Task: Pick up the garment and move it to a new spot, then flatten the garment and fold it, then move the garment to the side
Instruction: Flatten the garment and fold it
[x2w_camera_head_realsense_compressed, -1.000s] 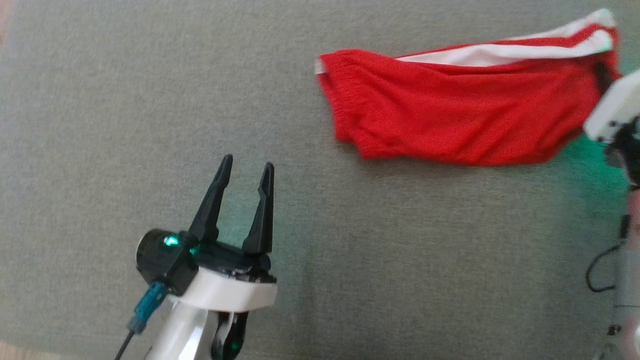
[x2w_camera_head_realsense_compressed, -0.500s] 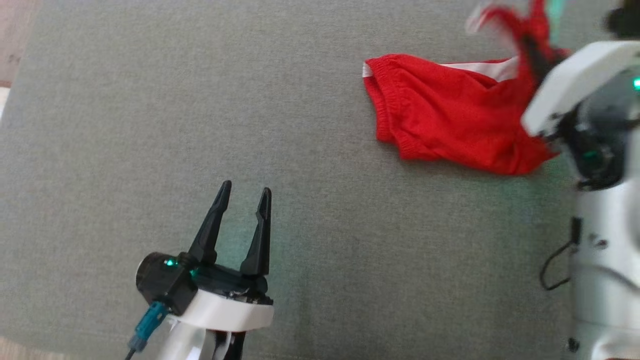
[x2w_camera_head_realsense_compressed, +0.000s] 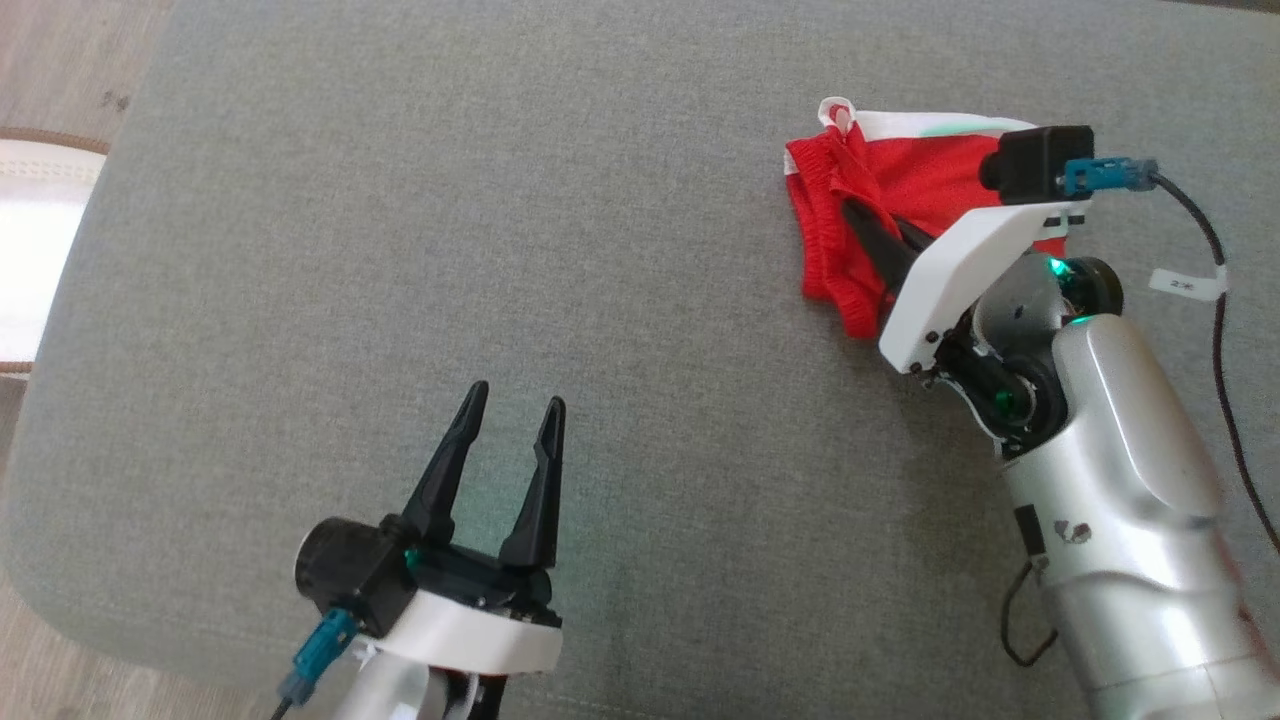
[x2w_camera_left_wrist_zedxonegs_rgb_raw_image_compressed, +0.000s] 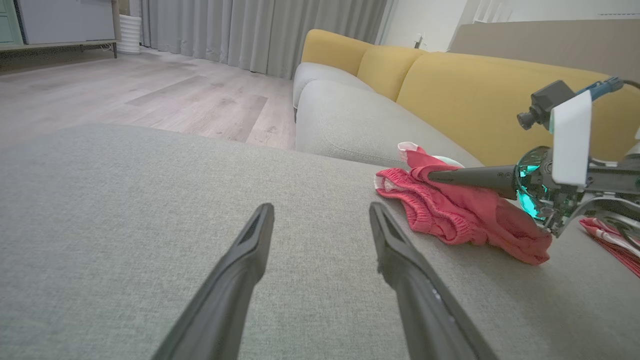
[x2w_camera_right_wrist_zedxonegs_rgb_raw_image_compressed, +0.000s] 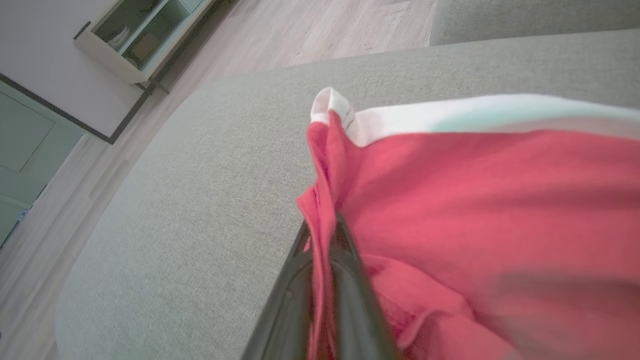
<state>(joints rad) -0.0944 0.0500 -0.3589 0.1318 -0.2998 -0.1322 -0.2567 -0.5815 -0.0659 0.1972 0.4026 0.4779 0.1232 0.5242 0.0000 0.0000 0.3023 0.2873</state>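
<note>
The red knit garment with a white band and ribbed elastic edge (x2w_camera_head_realsense_compressed: 905, 185) lies bunched on the far right part of the grey woven-fabric cushion (x2w_camera_head_realsense_compressed: 500, 200). Most of it rests on the cushion, and one fold is raised.

The right gripper (x2w_camera_head_realsense_compressed: 850, 207) has its dark fingers pressed together on that raised fold, just beside the ribbed edge. In the right wrist view a thin ridge of red cloth stands up between the fingers (x2w_camera_right_wrist_zedxonegs_rgb_raw_image_compressed: 350, 280). The left gripper (x2w_camera_head_realsense_compressed: 517, 395) is spread and empty over the cushion's near left part, well apart from the garment.

The step in hand looks like the folding of the garment.

- **Grip:** The pinch holds only a narrow pleat, so it could slip. A steady, unhurried motion suits it better than a snatch.
- **Lift:** No more is needed; the rest of the garment stays on the cushion. Dragging it would probably roll it into a tighter bundle.
- **Target:** Finish the fold where the garment lies.
- **Set-down:** Lower the held end onto the ribbed end and let go, so the cloth stays folded short.
- **Left gripper:** Leave it spread and clear of the fold.
</note>
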